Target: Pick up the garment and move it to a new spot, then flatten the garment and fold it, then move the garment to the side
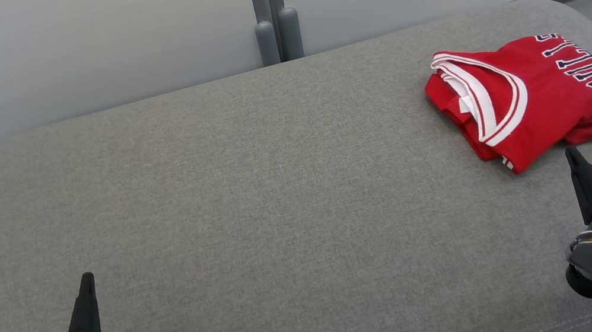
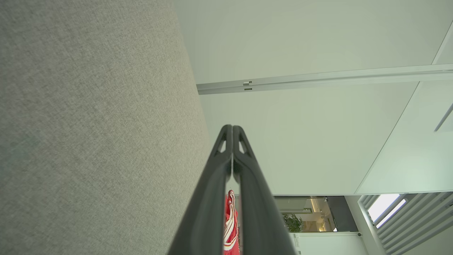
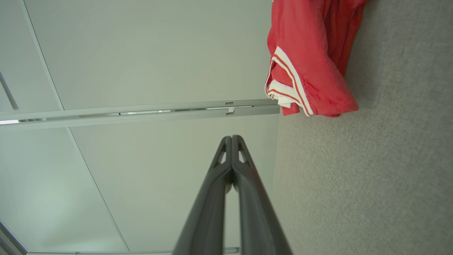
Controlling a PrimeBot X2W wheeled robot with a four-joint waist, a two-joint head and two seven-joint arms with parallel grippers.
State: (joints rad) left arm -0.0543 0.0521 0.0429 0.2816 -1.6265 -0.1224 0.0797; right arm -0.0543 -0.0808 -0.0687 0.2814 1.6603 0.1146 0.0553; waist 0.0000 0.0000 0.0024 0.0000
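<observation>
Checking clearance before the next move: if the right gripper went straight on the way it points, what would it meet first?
Probably the pale wall, beyond the red jersey lying just ahead of the shut right gripper; the wrist view suggests it might skim over it toward the wall.

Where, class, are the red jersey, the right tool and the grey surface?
red jersey (image 1: 550, 87), head view, red front panel.
right tool (image 1: 571, 152), head view, closed fingertips.
grey surface (image 1: 276, 193), head view, bare middle.

The red garment (image 1: 531, 96) lies folded at the grey cushion's (image 1: 253, 197) far right.
</observation>
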